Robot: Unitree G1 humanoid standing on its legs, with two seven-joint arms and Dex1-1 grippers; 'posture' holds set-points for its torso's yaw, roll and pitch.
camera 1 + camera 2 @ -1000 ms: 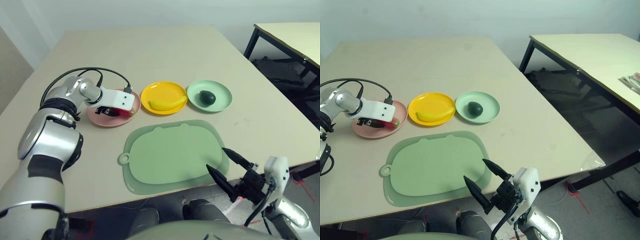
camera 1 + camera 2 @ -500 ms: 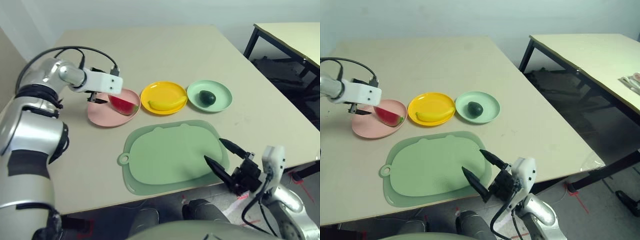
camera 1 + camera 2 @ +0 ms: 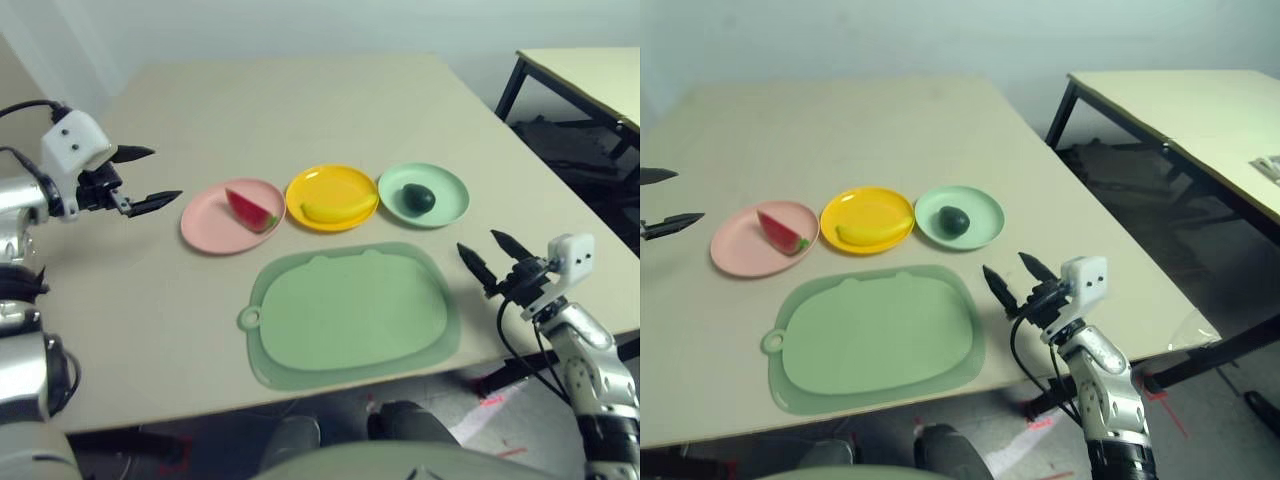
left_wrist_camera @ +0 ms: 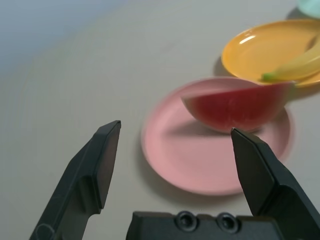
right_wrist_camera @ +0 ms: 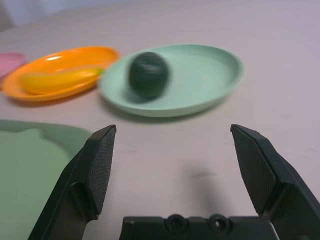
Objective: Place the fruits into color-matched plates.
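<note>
Clearly, spread wide and empty at far left: left fingers (image 3: 155, 202), over the tabletop (image 3: 190, 340), tips aimed rightward and well apart from the fruit.

Next to the right, on the pink plate (image 3: 205, 235): watermelon wedge (image 3: 247, 211). From those tips, look right and a little nearer the robot. Long axis on a slant, from far left to near right; red point at the far-left end, green rind showing at the near-right end, toward the mat. Clearly nearer the left arm than the right. In the left wrist view, beyond the open fingers, not between them.

Further right, on the yellow plate (image 3: 327, 176): banana (image 3: 338, 209). Long axis roughly left to right, right end slightly farther from the robot. Nearer the robot, below these plates: green mat (image 3: 350, 310), bare.

Then, on the mint plate (image 3: 452, 205): avocado (image 3: 419, 198), dark and short, long axis hard to call. To reach it from the right fingers (image 3: 478, 267), go away from the robot and leftward. Also spread, also empty, near the mat's right side.

By judgement: colors matched, placing apparently complete, no further grasp called for. Best draw both arms clear. Left side the one to watch: avoid swinging rightward into the wedge or the pink rim.
</note>
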